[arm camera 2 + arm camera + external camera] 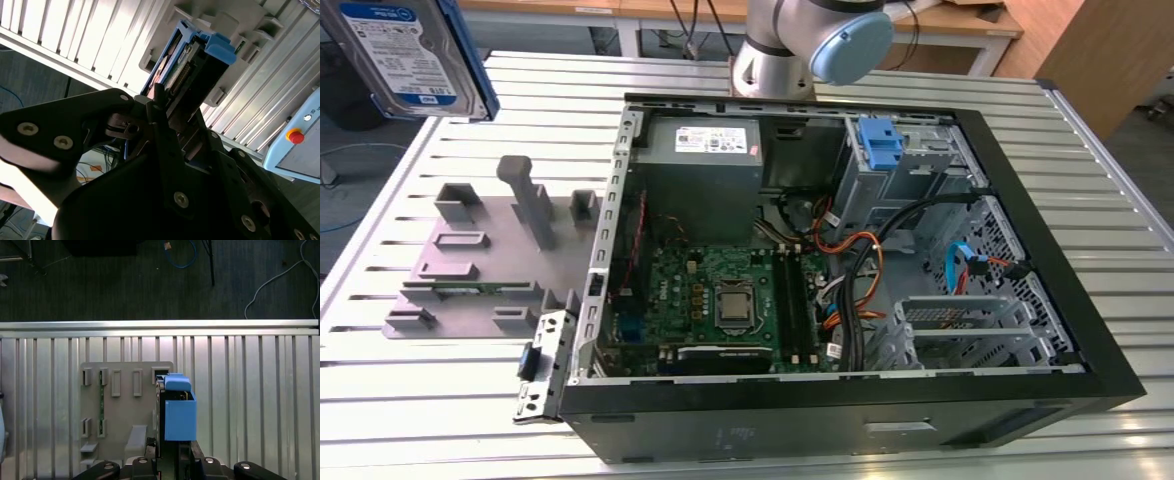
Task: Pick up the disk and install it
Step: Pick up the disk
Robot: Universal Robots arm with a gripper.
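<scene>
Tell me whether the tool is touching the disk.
Touching: in the second wrist view the tool clamps the disk from both sides.

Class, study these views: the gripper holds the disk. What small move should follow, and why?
Probably carry the disk across toward the open computer case. The gripper has it clamped, raised above the grey fixture tray, and the case's drive cage looks empty.

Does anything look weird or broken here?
Nothing looks broken. The disk hangs in the air, held by the gripper, and the computer case lies open with loose cables inside.
</scene>
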